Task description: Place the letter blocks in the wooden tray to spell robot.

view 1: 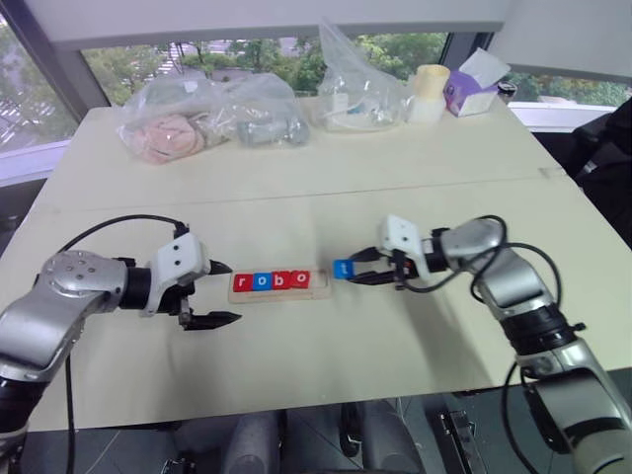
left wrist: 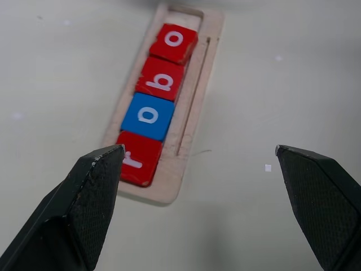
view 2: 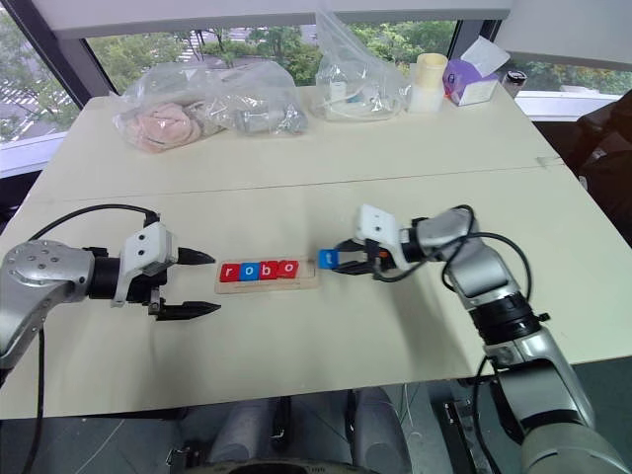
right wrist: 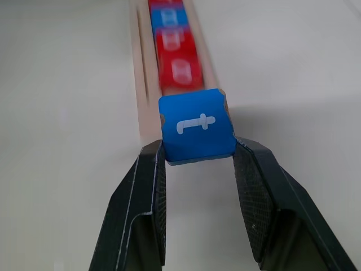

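Observation:
The wooden tray (view 1: pixel 318 285) lies at the table's middle. Four letter blocks sit in it reading r, o, b, o: a red r (left wrist: pixel 138 161), a blue o (left wrist: pixel 148 116), a red b (left wrist: pixel 161 82) and a red o (left wrist: pixel 174 40). My right gripper (right wrist: pixel 197 148) is shut on a blue t block (view 1: pixel 343 268), held just off the tray's right end and a little above the table. My left gripper (view 1: pixel 233 292) stands wide open beside the tray's left end, with nothing between its fingers.
Along the table's far edge lie clear plastic bags (view 1: pixel 207 123) with pinkish and grey contents and another bag (view 1: pixel 357 94). A pale cup (view 1: pixel 429 92) and a purple tissue box (view 1: pixel 474 87) stand at the far right. A seam (view 1: pixel 296 193) crosses the tabletop.

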Motion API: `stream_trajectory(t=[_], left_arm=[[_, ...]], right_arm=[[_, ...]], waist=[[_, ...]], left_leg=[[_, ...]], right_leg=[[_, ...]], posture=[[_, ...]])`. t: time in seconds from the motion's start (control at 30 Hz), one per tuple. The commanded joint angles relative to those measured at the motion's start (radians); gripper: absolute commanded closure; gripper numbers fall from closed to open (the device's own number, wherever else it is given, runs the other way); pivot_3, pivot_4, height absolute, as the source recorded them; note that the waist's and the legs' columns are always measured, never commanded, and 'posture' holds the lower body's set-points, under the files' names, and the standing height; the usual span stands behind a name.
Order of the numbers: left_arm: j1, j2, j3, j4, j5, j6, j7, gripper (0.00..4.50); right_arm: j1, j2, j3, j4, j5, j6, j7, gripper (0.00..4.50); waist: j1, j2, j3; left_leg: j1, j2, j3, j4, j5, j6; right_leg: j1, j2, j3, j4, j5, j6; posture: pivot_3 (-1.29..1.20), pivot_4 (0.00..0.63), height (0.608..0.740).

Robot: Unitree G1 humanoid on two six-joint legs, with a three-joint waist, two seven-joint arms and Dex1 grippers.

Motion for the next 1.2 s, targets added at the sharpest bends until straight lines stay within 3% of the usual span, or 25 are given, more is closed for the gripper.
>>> stream_trajectory(t=[0.03,0.4,1.1,1.13,1.2], left_arm=[[-0.018,-0.011,0.027,-0.029,-0.010,0.001,0.019,0.00],[0.019,-0.037,0.028,-0.071,-0.009,0.021,0.055,0.00],[0.029,-0.063,0.008,-0.081,0.000,0.023,0.082,0.00],[0.029,-0.064,0.007,-0.081,0.000,0.023,0.082,0.00],[0.032,-0.065,0.008,-0.083,0.000,0.023,0.086,0.00]], right_arm=[[-0.031,0.011,0.047,-0.035,-0.032,0.039,-0.025,3.36],[-0.078,0.030,0.136,0.053,-0.123,0.033,-0.064,3.36],[-0.083,0.074,0.140,0.074,-0.131,0.032,-0.063,3.36],[-0.084,0.077,0.137,0.078,-0.131,0.032,-0.064,2.31],[-0.085,0.083,0.130,0.083,-0.132,0.027,-0.074,1.47]], waist=[[0.008,0.000,0.000],[0.006,0.000,0.000],[0.006,0.000,0.000],[0.006,0.000,0.000],[0.006,0.000,0.000]], left_leg=[[-0.001,0.000,0.001,0.000,0.000,0.000],[-0.004,0.000,0.006,0.001,0.000,-0.001],[-0.003,0.001,0.007,0.001,0.000,-0.001],[-0.003,0.001,0.007,0.001,0.000,-0.001],[-0.003,0.001,0.007,0.001,0.000,-0.001]], right_leg=[[0.000,0.000,0.000,-0.001,0.000,0.000],[-0.003,0.002,0.003,-0.003,0.002,-0.001],[-0.003,0.002,0.003,-0.002,0.002,-0.002],[-0.003,0.002,0.003,-0.002,0.002,-0.002],[-0.003,0.002,0.003,-0.002,0.002,-0.002]], posture=[[0.00,0.150,0.740],[0.00,0.150,0.740],[0.00,0.150,0.740],[0.00,0.150,0.740],[0.00,0.150,0.740]])
